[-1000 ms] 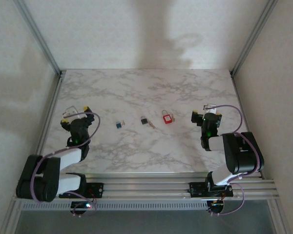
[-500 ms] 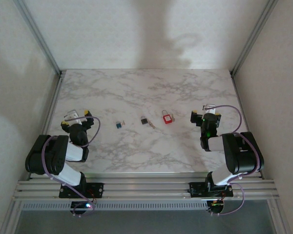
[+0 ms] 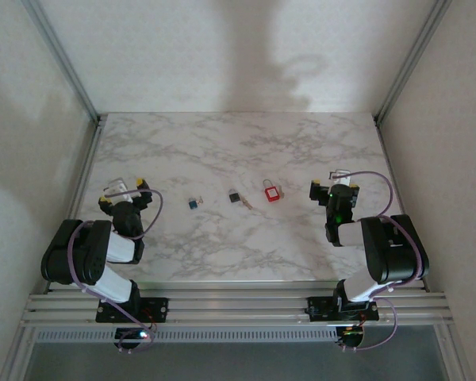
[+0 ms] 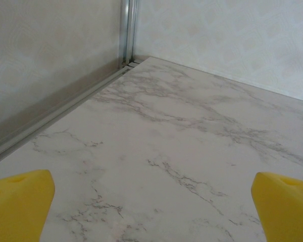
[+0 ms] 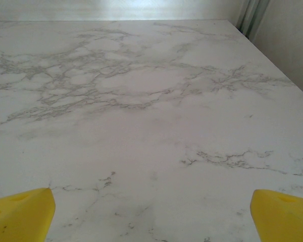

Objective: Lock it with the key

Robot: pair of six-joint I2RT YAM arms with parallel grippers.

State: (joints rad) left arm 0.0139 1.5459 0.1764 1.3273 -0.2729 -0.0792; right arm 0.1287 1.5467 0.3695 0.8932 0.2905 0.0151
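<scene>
Left pincer (image 3: 122, 191) and right pincer (image 3: 334, 185) released over grey-veined marble tabletop (image 3: 222, 151), pale walls (image 3: 222, 55) around

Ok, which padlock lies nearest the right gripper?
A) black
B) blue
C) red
C: the red padlock lies closest to the right gripper, while the black padlock and the blue padlock sit farther left.
</scene>
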